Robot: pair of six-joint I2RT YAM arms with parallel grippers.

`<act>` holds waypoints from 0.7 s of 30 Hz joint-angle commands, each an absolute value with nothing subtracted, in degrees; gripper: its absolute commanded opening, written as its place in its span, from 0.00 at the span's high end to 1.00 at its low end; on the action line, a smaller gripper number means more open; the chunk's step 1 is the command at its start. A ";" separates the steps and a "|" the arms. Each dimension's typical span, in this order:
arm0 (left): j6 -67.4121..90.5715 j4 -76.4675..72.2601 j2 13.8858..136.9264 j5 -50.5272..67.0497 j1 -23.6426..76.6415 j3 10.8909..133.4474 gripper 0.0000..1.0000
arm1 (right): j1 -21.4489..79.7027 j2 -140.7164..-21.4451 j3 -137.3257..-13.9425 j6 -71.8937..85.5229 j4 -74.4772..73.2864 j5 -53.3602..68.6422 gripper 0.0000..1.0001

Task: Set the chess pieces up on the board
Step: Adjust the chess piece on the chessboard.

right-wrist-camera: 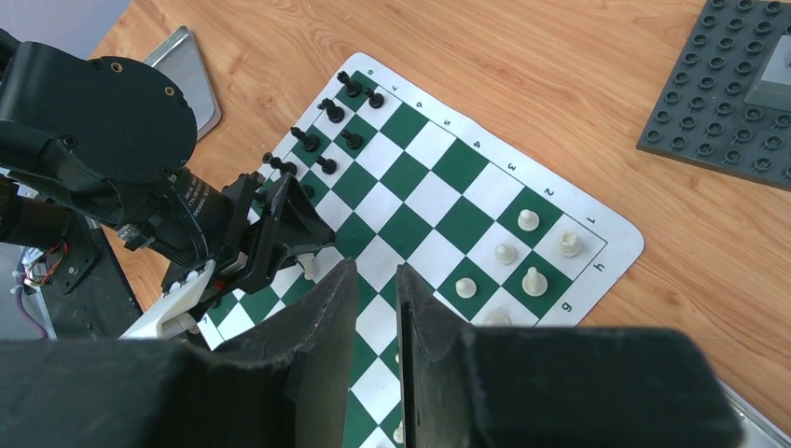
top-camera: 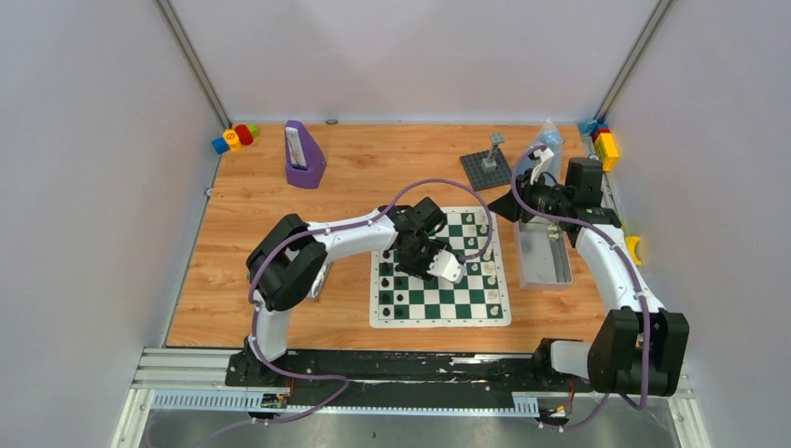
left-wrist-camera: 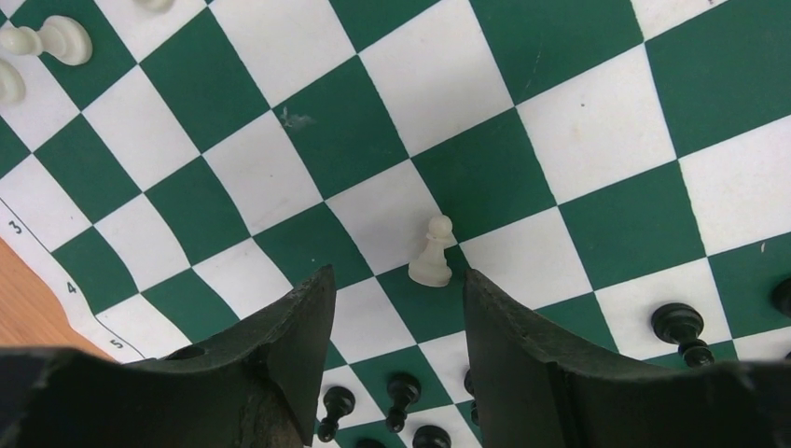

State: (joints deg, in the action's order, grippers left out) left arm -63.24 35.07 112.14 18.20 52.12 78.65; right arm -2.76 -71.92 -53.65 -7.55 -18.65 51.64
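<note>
Item: board (top-camera: 438,320), mid-counter (top-camera: 233,233). Black pcs (right-wrist-camera: 326,112) at one end, white pcs (right-wrist-camera: 528,220) at the other, ranks incomplete.
L pincer (left-wrist-camera: 399,280): open, empty, lined up on stray white pawn (left-wrist-camera: 431,252), prob. for pickup.
R pincer (right-wrist-camera: 377,275): narrow slit, empty, held off to the side.
L arm (top-camera: 345,235) hides centre squares from above. Piece types unclear.

White-and-black arms (top-camera: 347,235), purple cables (top-camera: 424,182)
</note>
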 commanded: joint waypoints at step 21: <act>-62.54 36.34 113.00 18.63 53.36 77.93 0.54 | -4.04 -71.89 -53.83 -6.95 -17.98 53.74 0.79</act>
